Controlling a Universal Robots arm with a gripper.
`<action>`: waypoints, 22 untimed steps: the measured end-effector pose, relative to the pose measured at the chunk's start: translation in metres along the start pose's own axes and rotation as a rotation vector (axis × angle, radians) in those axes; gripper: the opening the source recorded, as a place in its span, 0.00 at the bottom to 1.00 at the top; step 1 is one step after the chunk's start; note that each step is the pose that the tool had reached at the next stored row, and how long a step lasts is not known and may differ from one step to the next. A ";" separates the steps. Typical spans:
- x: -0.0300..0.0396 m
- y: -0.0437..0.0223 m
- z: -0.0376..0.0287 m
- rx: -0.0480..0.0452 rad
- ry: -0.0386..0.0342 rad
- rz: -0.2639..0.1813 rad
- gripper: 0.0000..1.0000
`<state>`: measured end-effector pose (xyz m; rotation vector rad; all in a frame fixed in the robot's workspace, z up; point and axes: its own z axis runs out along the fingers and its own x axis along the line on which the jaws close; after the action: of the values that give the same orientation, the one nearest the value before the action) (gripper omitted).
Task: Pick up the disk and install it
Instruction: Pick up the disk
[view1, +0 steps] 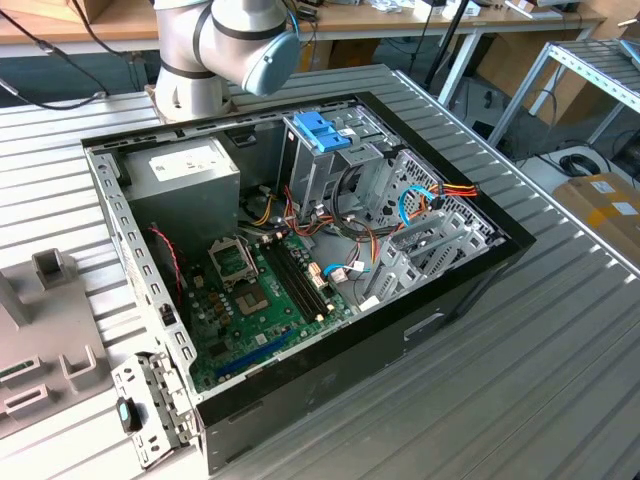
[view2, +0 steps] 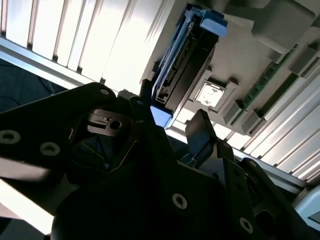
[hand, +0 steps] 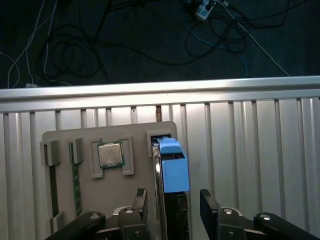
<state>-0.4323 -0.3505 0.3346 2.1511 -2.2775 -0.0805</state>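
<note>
- Nearest, in both wrist views, the gripper (hand: 173, 194) (view2: 171, 112) is seen with its jaws spread, one finger on each side of the disk (hand: 172, 165) (view2: 182, 65) and apparently apart from it.
- The disk is stood on edge in a slot of the grey holder (hand: 62, 140) (view2: 240, 65), just beside a seated processor chip (hand: 110, 154) (view2: 209, 94).
- In the exterior view, on the ribbed table (view1: 500, 380), the holder (view1: 40, 350) is found at 8 o'clock from the open computer case (view1: 300, 260), and the arm (view1: 225, 40) at 11 o'clock.

arm (view1: 228, 42) bent at elbow | gripper (hand: 173, 196) | jaws spread apart
</note>
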 end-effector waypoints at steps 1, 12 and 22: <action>0.0000 0.0007 0.0011 -0.0003 0.0001 0.000 0.54; 0.0010 0.0091 0.0158 -0.0003 0.0002 0.000 0.54; 0.0018 0.0146 0.0313 -0.0003 0.0002 0.000 0.54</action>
<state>-0.4482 -0.3504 0.3039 2.1506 -2.2773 -0.0806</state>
